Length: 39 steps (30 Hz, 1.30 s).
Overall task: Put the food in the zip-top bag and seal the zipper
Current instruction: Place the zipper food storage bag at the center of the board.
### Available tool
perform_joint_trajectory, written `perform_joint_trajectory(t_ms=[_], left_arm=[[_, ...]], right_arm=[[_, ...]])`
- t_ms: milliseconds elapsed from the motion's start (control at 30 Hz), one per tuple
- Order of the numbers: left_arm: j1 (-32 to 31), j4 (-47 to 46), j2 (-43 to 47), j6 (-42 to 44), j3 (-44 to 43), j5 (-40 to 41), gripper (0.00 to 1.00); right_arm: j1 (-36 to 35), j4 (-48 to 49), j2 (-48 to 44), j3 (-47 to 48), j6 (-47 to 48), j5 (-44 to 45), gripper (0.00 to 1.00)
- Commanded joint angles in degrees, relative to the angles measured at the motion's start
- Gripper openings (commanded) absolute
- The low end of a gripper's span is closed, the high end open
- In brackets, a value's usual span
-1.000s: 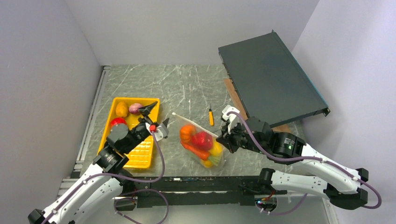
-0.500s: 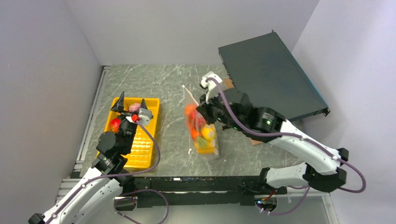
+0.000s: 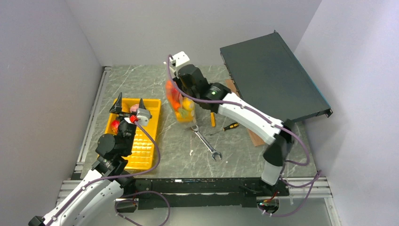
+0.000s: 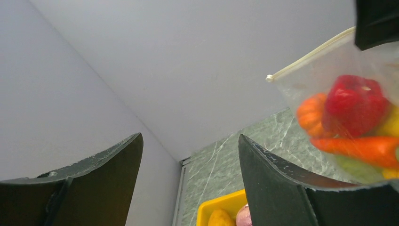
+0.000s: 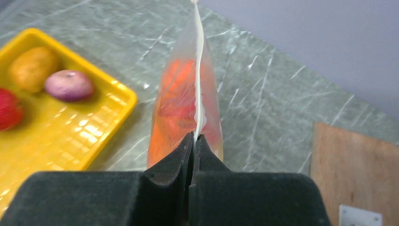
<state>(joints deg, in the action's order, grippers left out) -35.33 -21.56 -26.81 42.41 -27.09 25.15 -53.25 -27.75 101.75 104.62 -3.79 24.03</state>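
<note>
Jaws tight on the zipper (image 5: 198, 70), our right gripper (image 5: 194, 141) carries the zip-top bag (image 5: 173, 108) along; the left gripper (image 4: 189, 141) gapes empty.

Clear zip-top bag (image 5: 184, 101), yellow tray (image 5: 70, 134)

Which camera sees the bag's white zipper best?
The right wrist view: the zipper runs up the picture from the shut right gripper, close and clear. The left wrist view shows one end from below. In the top view it is too thin to see on the bag.
</note>
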Motion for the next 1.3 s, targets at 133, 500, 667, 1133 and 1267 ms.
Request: perform_joint_trajectory(t_ms=[133, 500, 667, 1133, 1267], left_arm=[[0.1, -0.7, -0.5, 0.9, -1.3, 1.8, 0.78], [0.2, -0.1, -3.4, 1.5, -1.5, 1.9, 0.78], [0.3, 0.2, -3.9, 1.5, -1.6, 1.9, 0.78], [0.3, 0.9, -4.3, 1.1, -1.9, 1.2, 0.78], [0.3, 0.7, -4.0, 1.3, -1.7, 1.4, 0.78]], right_arm=[[0.9, 18.0, 17.5, 22.4, 11.7, 6.6, 0.00], [8.6, 23.1, 21.4, 26.2, -7.2, 1.2, 0.00], [11.7, 22.6, 23.6, 19.4, -9.2, 7.7, 0.00], [9.9, 29.1, 24.0, 3.2, 8.3, 23.8, 0.07], [8.4, 28.3, 25.6, 5.3, 16.1, 29.6, 0.16]])
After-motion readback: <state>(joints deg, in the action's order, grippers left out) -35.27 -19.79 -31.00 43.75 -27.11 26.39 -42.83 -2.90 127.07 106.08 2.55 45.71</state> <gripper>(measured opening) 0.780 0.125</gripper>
